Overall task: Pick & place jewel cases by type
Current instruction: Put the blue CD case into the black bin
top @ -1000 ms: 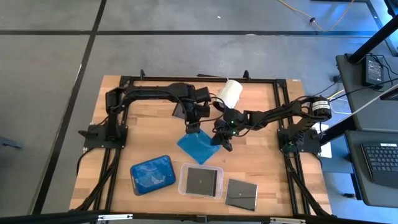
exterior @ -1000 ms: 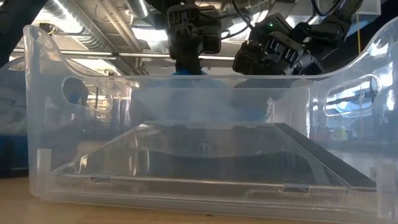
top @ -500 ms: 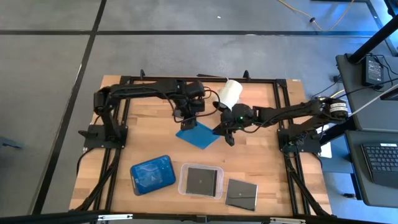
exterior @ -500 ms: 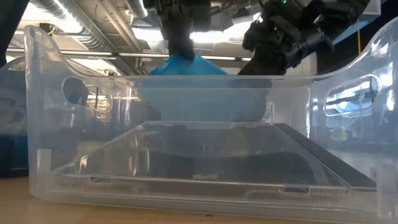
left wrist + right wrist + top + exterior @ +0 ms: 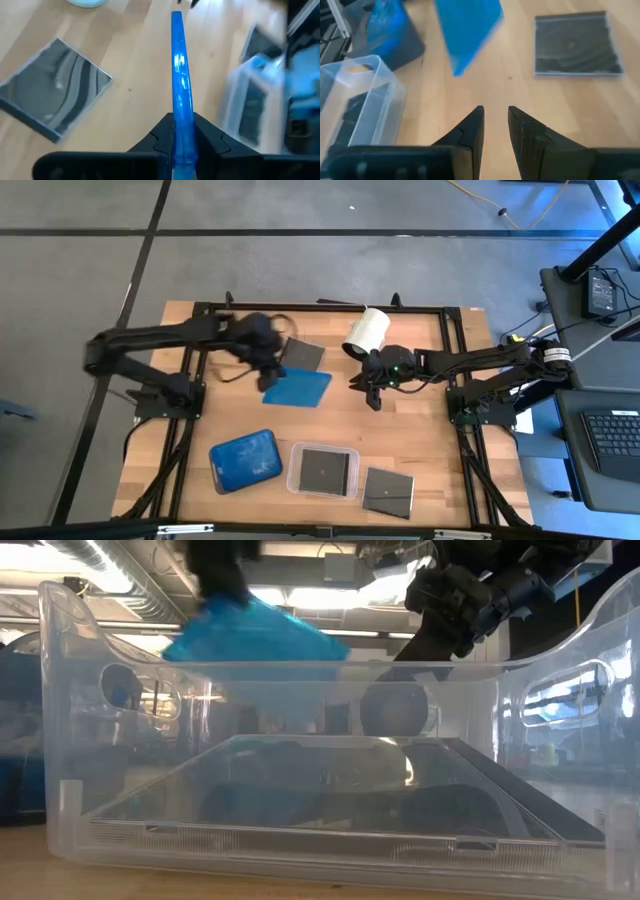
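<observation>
A translucent blue jewel case (image 5: 298, 388) hangs in my left gripper (image 5: 266, 372), above the table's middle; the left wrist view shows it edge-on (image 5: 177, 70). A dark jewel case (image 5: 301, 355) lies flat on the wood just beyond it. My right gripper (image 5: 369, 391) stands to the right of the blue case, apart from it, with its fingers slightly open (image 5: 494, 117) and nothing between them. Another dark case (image 5: 388, 490) lies flat near the table's near edge. One dark case lies in the clear tray (image 5: 323, 470). My left gripper pinches the blue jewel case between its two fingers, one on each flat face, at the edge nearest the wrist (image 5: 179, 111). The fingers slant down from the table's left. The case is lifted clear of the table, tilted, and sticks straight out ahead of the fingers.
A dark tray with blue cases (image 5: 245, 460) sits left of the clear tray's wall (image 5: 300, 840) at the near edge. A white cylinder (image 5: 367, 332) lies by the far edge, close behind my right gripper. Bare wood shows around the table's middle.
My left arm has swung toward the table's left and carried the blue case that way, lifting and tilting it. The dark case that the arm covered now shows. My right gripper has drawn back toward the far right and now stands apart from the blue case.
</observation>
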Motion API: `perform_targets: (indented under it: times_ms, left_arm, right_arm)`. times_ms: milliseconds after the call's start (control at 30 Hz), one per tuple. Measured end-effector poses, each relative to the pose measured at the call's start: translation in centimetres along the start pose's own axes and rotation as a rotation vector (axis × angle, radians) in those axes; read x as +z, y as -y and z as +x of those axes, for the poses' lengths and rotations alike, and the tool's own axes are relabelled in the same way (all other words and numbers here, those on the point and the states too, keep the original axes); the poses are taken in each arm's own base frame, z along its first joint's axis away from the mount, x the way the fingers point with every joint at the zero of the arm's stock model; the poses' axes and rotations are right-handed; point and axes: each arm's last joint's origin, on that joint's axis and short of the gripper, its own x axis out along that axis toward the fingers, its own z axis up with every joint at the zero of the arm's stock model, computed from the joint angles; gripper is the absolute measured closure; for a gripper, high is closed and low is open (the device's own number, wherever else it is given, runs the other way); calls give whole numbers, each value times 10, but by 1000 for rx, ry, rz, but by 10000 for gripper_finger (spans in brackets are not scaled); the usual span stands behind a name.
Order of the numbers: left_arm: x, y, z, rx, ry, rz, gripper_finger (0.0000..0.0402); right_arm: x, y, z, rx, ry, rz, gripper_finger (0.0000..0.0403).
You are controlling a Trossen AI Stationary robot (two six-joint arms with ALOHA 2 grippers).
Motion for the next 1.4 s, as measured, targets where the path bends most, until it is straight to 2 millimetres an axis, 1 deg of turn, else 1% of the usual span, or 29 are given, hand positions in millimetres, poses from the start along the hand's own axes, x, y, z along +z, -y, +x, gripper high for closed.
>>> perform_targets:
  times_ms: [100, 200, 333, 433, 567, 733, 900, 1100, 1300, 1400]
  left_arm:
    - [-30, 4, -23, -36, 92, -84, 358]
    - [-62, 7, -41, -60, 178, -141, 358]
    - [-97, 14, -55, -159, 328, -192, 364]
    - [-118, 16, -63, -234, 409, -218, 362]
    - [-142, 18, -63, -277, 436, -190, 359]
    - [-164, 24, -47, -296, 413, -163, 364]
    - [-182, 36, -37, -306, 444, -168, 357]
    - [-199, 57, -37, -320, 481, -157, 364]
    - [-222, 73, -35, -302, 503, -178, 360]
    - [-234, 79, -35, -308, 505, -175, 364]
  right_arm:
    - [3, 1, -3, -28, 26, 1, 312]
    - [4, 2, -3, -36, 38, 8, 312]
    - [4, 2, -3, -37, 38, 22, 312]
    - [5, 3, -3, -52, 48, 64, 312]
    - [5, 3, -3, -53, 49, 115, 312]
    - [5, 3, -3, -51, 51, 191, 312]
    - [5, 3, -3, -49, 58, 219, 312]
    - [6, 2, -3, -47, 63, 222, 312]
    - [6, 2, -3, -46, 69, 229, 312]
    - [6, 2, -3, -46, 72, 247, 312]
